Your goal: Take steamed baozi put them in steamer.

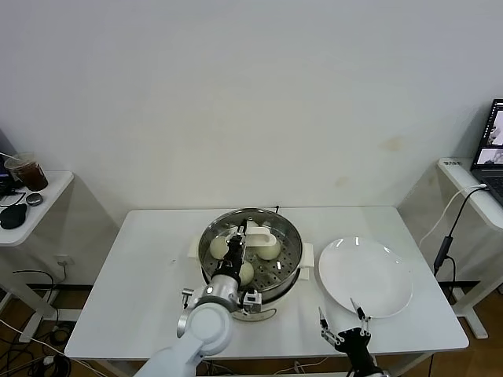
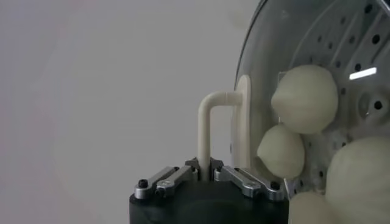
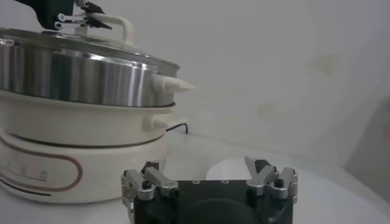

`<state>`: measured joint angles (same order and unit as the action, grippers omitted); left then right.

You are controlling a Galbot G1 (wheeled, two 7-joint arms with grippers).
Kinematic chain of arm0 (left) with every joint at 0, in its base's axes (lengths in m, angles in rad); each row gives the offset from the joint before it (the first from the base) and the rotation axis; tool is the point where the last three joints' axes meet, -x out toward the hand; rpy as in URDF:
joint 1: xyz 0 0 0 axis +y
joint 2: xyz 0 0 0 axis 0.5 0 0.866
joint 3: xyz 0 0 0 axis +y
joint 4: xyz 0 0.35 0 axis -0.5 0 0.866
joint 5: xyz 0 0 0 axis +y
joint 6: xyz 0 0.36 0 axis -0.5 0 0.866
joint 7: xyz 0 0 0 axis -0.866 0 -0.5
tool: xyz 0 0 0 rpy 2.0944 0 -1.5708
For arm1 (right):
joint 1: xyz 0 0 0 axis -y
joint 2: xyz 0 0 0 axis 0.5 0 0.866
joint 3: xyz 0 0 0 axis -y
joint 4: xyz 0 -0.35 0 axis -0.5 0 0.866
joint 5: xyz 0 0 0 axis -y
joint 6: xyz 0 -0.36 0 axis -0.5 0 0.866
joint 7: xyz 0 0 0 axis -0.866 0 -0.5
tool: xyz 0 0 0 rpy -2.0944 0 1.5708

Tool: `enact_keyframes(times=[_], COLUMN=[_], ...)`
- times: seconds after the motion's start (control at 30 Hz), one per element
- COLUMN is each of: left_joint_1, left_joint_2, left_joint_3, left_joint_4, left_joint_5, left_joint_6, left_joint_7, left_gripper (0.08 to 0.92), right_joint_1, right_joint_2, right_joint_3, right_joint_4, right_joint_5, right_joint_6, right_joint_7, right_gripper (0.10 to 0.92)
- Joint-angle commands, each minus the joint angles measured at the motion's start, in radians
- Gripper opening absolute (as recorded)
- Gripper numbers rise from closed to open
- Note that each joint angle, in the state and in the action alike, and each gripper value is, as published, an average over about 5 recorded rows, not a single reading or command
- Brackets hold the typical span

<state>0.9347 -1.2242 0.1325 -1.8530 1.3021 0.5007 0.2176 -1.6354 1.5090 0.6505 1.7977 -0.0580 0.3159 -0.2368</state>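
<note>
The steamer (image 1: 295, 263), a shiny steel pot on a cream-white base, stands mid-table. Its glass lid (image 3: 91, 52) lies on top of the pot. My left gripper (image 1: 236, 245) is shut on the lid's white handle (image 1: 261, 233), which also shows in the left wrist view (image 2: 207, 128) between the closed fingers. Through the glass I see steamed baozi (image 1: 218, 247) (image 1: 269, 248) (image 1: 246, 272) on the perforated tray; the left wrist view shows them too (image 2: 304, 97) (image 2: 281, 151) (image 2: 359, 176). My right gripper (image 1: 343, 318) is open and empty at the table's front edge, near the plate.
A flat white plate (image 1: 365, 275) lies right of the steamer, bare, and shows in the right wrist view (image 3: 228, 171). A side table with a cup (image 1: 27, 171) stands far left. A laptop (image 1: 491, 149) sits on a desk far right.
</note>
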Motion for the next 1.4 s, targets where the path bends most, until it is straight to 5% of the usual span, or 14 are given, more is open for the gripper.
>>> enact_keyframes(times=[0.03, 0.3, 0.67, 0.87, 0.93, 1.07, 1.23, 1.4], left_joint_1=[0.002, 0.061, 0.455, 0.787, 0.875, 1.015, 1.094, 1.112], left_joint_2=[-0.006, 0.009, 0.063, 0.012, 0.001, 0.011, -0.017, -0.053], left_joint_3=[0.005, -0.027, -0.214, -0.501, -0.598, -0.663, -0.65, -0.65], left_joint_4=[0.008, -0.064, -0.4, -0.444, -0.429, -0.447, -0.427, -0.273], left_joint_5=[-0.017, -0.098, -0.552, -1.254, -1.395, -1.539, -1.56, -1.548], left_joint_6=[0.0, -0.022, -0.218, -0.609, -0.689, -0.649, -0.643, -0.795], left_joint_7=[-0.003, -0.053, -0.318, -0.538, -0.536, -0.545, -0.546, -0.477], left_gripper=[0.17, 0.196, 0.504, 0.677, 0.729, 0.81, 0.822, 0.823], right_joint_1=[0.0, -0.003, -0.003, -0.008, -0.01, -0.025, -0.076, -0.141], right_joint_2=[0.001, 0.001, 0.004, 0.001, -0.003, -0.025, -0.083, -0.13], right_joint_3=[-0.004, -0.006, -0.004, 0.004, 0.005, -0.007, -0.057, -0.088], right_joint_4=[-0.001, 0.002, 0.0, 0.01, 0.014, 0.034, 0.098, 0.157], right_joint_5=[-0.003, -0.006, -0.011, -0.004, 0.008, 0.074, 0.161, 0.185], right_joint_6=[0.0, 0.0, -0.001, -0.002, -0.008, -0.043, -0.129, -0.173], right_joint_7=[-0.001, -0.001, -0.001, 0.0, 0.002, 0.009, 0.043, 0.069], right_gripper=[0.823, 0.823, 0.823, 0.823, 0.823, 0.823, 0.823, 0.823])
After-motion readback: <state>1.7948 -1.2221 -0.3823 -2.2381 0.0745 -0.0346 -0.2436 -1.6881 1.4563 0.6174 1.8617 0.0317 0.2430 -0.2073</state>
